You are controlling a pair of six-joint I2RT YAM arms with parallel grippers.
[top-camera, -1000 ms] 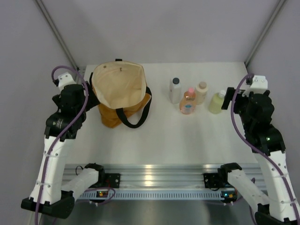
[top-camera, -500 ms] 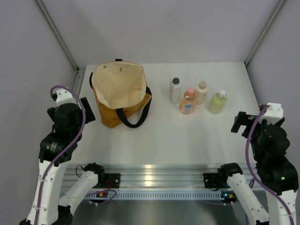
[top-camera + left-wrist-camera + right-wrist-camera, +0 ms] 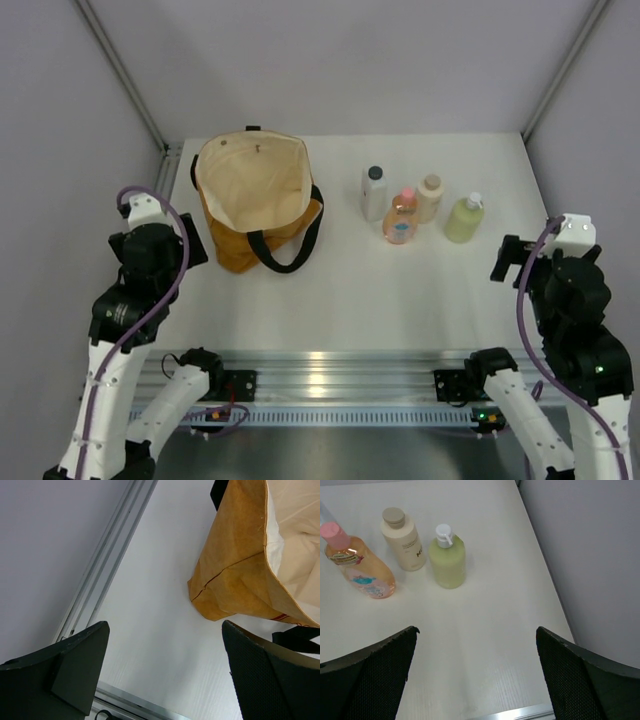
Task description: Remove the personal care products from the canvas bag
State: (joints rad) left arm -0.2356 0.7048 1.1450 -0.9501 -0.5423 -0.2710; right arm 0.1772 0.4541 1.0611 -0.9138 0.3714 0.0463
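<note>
Personal care products, all four, stood upright on the white table to the right of the bag and well apart from it: white plastic bottle with dark cap, orange-pink bottle with pink cap just in front, beige bottle with tan cap, and pale yellow-green bottle with white pump at the right end. The mustard-tan canvas tote bag stood at back left with its mouth gaping. Its cream lining was exposed with nothing visible inside from above, and one black strap handle hung down the front onto the table. Judgement: unloading looked finished, and the bottles were grouped clear of the bag so that each could be set down without knocking the tote. The left gripper had its jaws spread wide and held nothing; it hung over bare table near the bag's lower left corner. The right gripper was likewise wide and empty, on the near side of the yellow-green bottle and apart from it. Both postures read as a retreat towards rest. Compared with a second earlier, the left arm had pulled back from beside the bag's rim and the right arm from right beside the yellow-green bottle, both towards the near edge. Over the last half second they barely shifted. Bag and bottles had not moved.
</note>
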